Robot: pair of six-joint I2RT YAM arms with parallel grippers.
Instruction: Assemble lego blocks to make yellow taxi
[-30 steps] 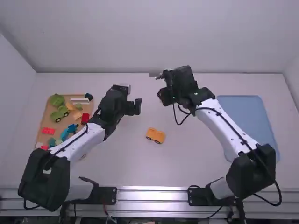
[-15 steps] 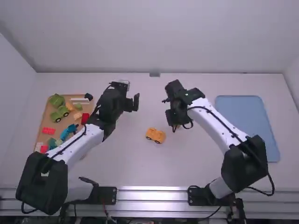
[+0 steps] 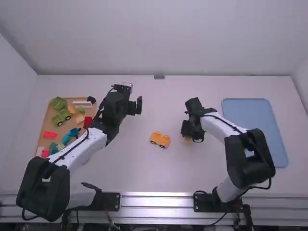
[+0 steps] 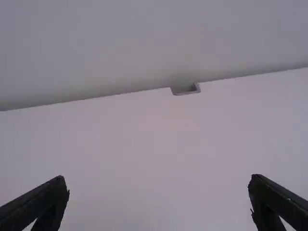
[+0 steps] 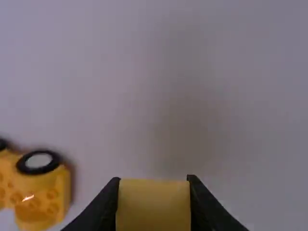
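The left gripper is spread wide while the right gripper pinches a yellow block, probably the next piece, needing alignment over the wheeled base.

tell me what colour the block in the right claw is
The block in the right claw is yellow, clearest in the right wrist view.

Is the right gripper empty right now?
No, in the right wrist view a yellow block sits between the right gripper's fingers, pressed on both sides.
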